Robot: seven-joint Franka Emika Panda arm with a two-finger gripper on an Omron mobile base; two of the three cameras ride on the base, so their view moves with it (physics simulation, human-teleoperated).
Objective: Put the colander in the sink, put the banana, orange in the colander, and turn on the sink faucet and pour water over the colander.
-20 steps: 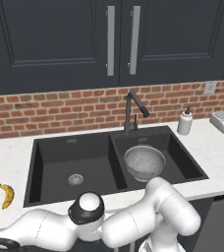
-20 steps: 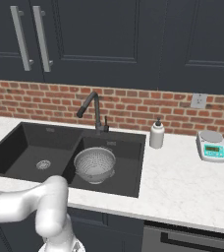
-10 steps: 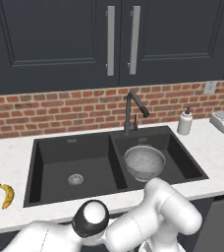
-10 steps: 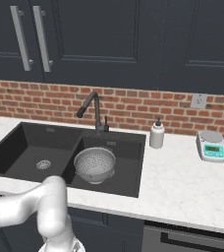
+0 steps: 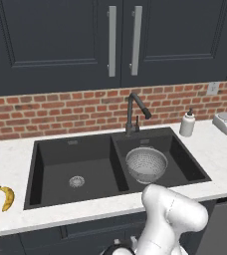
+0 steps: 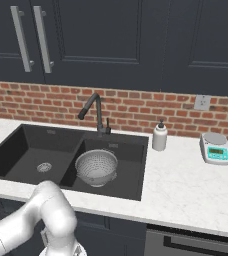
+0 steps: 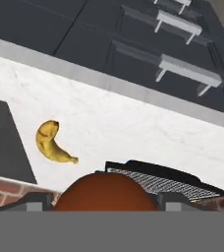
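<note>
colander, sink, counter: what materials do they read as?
Colander: looks like metal, silvery-white, dull sheen; fine perforations and a rolled rim point that way.
Sink: matte black, no glare on its walls, so probably composite or coated; only the round drains look like bright metal.
Counter: white with faint grey veining, reads as marble or a marble-look slab; cannot tell which from a render.

Even, soft rendered light, moderately bright, with no glare. The tabletop (image 5: 220, 154) reads pale; the sink (image 5: 51, 169) and cabinets (image 6: 136, 40) stay dark but legible. Shadows are faint. In the hand view, the orange (image 7: 104, 196) between the fingers (image 7: 35, 202) looks slightly soft and dim.
</note>
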